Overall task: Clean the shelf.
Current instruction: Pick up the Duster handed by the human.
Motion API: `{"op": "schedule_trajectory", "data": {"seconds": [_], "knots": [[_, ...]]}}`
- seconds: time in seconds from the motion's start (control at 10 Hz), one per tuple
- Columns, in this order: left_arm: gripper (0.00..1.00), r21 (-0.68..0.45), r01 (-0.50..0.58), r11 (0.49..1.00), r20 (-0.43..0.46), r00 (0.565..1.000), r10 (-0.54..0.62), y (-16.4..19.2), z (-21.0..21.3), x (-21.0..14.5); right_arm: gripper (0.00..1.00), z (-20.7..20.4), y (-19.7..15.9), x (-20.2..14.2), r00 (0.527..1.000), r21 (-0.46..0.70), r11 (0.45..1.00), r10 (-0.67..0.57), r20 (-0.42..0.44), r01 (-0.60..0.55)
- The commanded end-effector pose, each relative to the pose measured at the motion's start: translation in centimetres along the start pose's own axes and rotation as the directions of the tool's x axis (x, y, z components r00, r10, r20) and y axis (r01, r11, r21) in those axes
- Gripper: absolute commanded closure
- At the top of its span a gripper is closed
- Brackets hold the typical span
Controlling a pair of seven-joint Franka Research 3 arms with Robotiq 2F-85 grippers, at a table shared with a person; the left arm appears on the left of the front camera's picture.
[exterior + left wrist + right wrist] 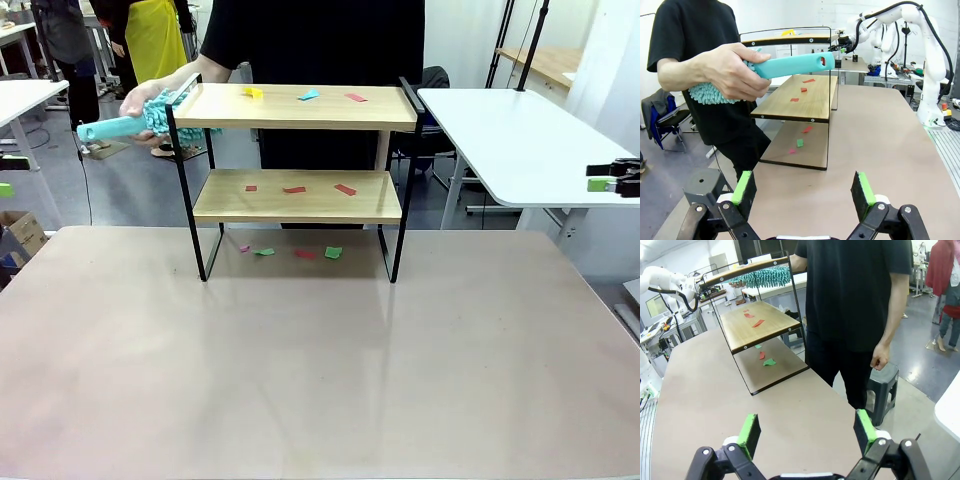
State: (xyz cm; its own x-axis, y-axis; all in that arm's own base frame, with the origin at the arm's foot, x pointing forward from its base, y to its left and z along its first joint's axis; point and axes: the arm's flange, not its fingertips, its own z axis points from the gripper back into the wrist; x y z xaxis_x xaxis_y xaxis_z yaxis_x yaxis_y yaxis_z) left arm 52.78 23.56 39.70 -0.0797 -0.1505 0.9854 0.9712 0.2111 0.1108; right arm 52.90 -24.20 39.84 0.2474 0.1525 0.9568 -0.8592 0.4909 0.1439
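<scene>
1. Left gripper (pixel 804 194): fingers released, spread wide, green pads (pixel 744 190) facing each other over the table (pixel 880 150).
2. Right gripper (pixel 807 434): fingers also released, wide apart.
3. Well ahead of the left fingers: the shelf (pixel 807 102), standing on the table. From the right fingers it lies ahead and to the left.
4. Coloured scraps (pixel 799 142) on both boards and on the table beneath.
5. Beyond and above the left fingers, near the top board: a person's hand (pixel 727 70) gripping a teal duster (pixel 790 65).
</scene>
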Motion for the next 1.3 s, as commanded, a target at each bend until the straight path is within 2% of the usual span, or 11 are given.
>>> {"op": "schedule_trajectory", "data": {"seconds": [0.0,0.4,0.5,0.7,0.9,1.0,1.1,1.2], "knots": [[0.0,-0.001,0.0,1.0,0.002,1.0,0.0,0.0,0.0,0.0,0.0,0.0,0.2,0.2,1.0,-0.002,1.0,0.002,0.003,-0.002],[0.0,0.0,0.0,1.0,0.0,1.0,0.0,0.0,0.0,0.0,0.0,0.0,0.2,0.2,1.0,-0.002,1.0,0.002,0.003,-0.002],[0.0,0.077,-0.002,0.997,-0.114,0.993,0.011,-0.3,0.6,4.0,0.0,0.0,0.2,0.2,1.0,-0.002,1.0,0.002,0.003,-0.002],[0.0,0.134,-0.024,0.991,-0.241,0.969,0.056,-0.3,0.8,11.0,0.0,0.0,0.2,0.2,1.0,-0.002,1.0,0.002,0.003,-0.002],[0.0,0.16,-0.07,0.985,-0.375,0.919,0.127,-1.1,-0.8,16.7,0.0,0.0,0.2,0.2,1.0,-0.002,1.0,0.002,0.003,-0.002],[0.0,0.221,-0.094,0.971,-0.478,0.858,0.191,-1.8,-2.4,19.2,0.0,0.0,0.2,0.2,1.0,-0.002,1.0,0.002,0.003,-0.002],[0.0,0.342,-0.069,0.937,-0.542,0.8,0.256,-2.5,-3.9,21.0,0.0,0.0,0.2,0.2,1.0,-0.002,1.0,0.002,0.003,-0.002],[0.0,0.41,-0.079,0.909,-0.587,0.739,0.329,-3.2,-5.5,23.0,0.0,0.0,0.2,0.2,1.0,-0.002,1.0,0.002,0.003,-0.002]]}}
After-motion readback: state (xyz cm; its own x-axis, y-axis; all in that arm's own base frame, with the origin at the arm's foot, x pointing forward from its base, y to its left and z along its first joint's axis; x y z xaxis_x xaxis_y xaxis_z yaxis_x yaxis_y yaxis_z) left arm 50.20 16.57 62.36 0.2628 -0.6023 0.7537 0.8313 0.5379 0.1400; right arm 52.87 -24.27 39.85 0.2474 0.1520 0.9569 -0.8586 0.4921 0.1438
